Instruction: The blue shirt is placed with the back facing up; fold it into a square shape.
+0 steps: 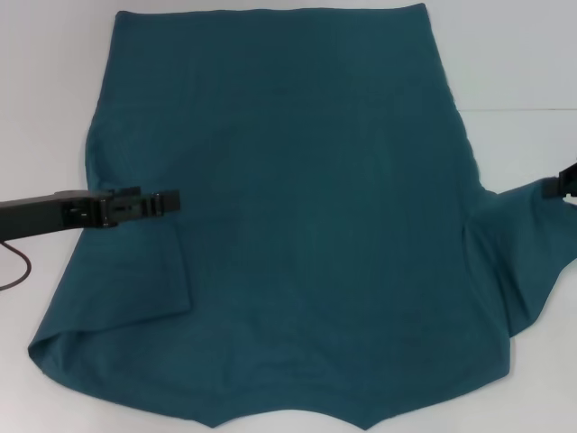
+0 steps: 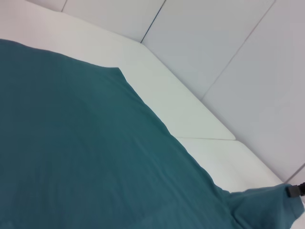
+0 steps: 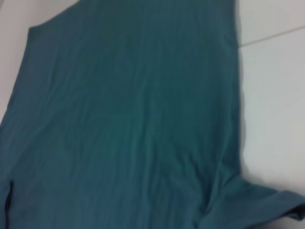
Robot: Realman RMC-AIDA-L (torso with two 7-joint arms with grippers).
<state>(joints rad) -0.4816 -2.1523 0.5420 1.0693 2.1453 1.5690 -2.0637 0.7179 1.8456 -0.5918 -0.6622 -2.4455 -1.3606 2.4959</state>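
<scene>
One shirt, teal-blue, lies spread plain side up on a white table w/ a thin seam line running across it on the right. Left sleeve is folded in over the body. Left gripper hovers over that fold, near the shirt's left edge; head view of the fingers is poor here, so can't tell for sure whether they're apart or together. Right gripper sits at the right frame edge, at the tip of the right sleeve, which rises toward it; probably pinched, can't confirm. Left wrist view shows pale wall panels beyond the table.
</scene>
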